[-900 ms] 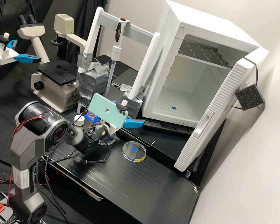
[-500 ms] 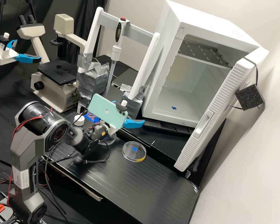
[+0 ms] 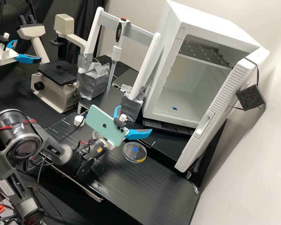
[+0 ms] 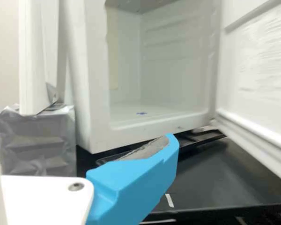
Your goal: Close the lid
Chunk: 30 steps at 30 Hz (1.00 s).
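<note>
"Where is the gripper (image 3: 135, 118)?"

"Over the black desk (image 3: 153, 187), its blue fingers spread apart, a mint-green phone (image 3: 100, 122) mounted behind them."

"And closest around it?"

"A clear petri dish (image 3: 129, 151) lies flat on the desk, a blue patch at its middle."

"Farther out?"

"A white mini fridge (image 3: 168, 56), its door (image 3: 214, 103) standing wide open, well apart from the fingers. Beside it, a pipette (image 3: 116, 53) hangs upright on a white stand (image 3: 148, 62)."
</note>
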Available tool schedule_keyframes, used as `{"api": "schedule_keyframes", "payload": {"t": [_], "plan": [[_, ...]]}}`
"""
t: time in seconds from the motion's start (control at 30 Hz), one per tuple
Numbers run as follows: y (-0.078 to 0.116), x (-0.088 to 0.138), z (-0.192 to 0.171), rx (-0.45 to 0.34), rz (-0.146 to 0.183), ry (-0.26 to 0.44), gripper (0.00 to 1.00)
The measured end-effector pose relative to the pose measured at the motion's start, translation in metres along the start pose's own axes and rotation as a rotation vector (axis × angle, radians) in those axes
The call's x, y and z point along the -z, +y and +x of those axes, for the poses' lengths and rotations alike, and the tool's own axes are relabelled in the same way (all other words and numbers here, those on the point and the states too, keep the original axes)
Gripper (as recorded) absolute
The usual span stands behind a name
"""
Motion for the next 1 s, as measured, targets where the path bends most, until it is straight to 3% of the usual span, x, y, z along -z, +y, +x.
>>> {"api": "schedule_keyframes", "payload": {"t": [0.33, 0.57, 1.0], "plan": [[0.013, -0.026, -0.024, -0.016, -0.013, -0.086, 1.0], [0.011, -0.041, -0.032, -0.006, 0.016, -0.16, 1.0], [-0.001, -0.05, -0.037, 0.046, 0.046, -0.206, 1.0]]}}
